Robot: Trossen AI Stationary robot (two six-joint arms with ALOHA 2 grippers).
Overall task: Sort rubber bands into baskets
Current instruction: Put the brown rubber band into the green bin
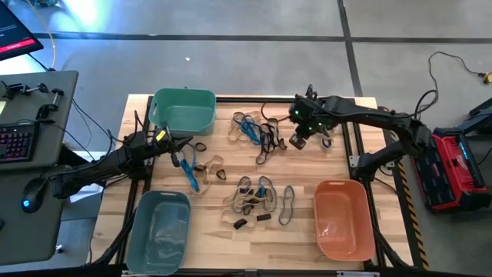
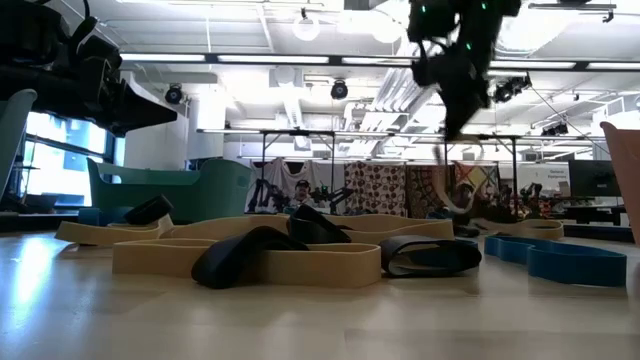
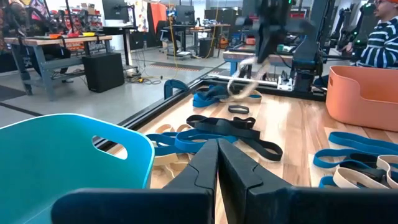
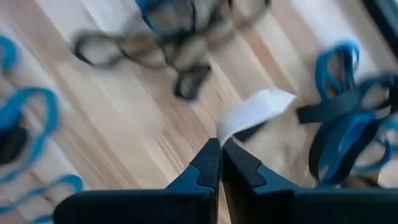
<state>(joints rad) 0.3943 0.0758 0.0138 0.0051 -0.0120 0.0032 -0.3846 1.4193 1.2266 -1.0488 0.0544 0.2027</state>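
Pinching a pale tan band (image 4: pixel 255 112), the right claw (image 1: pixel 301 141) hangs above the desk (image 1: pixel 307 231) toward one o'clock, fingers clamped on one strand. Light, floppy loops: grip a single strand, since they snag neighbours. Other rubber bands (image 1: pixel 254 198) litter the centre. The left claw (image 1: pixel 187 141), at nine o'clock, is shut and empty.

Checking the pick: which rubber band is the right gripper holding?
The pale tan band, pinched in the shut right gripper and hanging clear of the table. Every other band is still down on the table.
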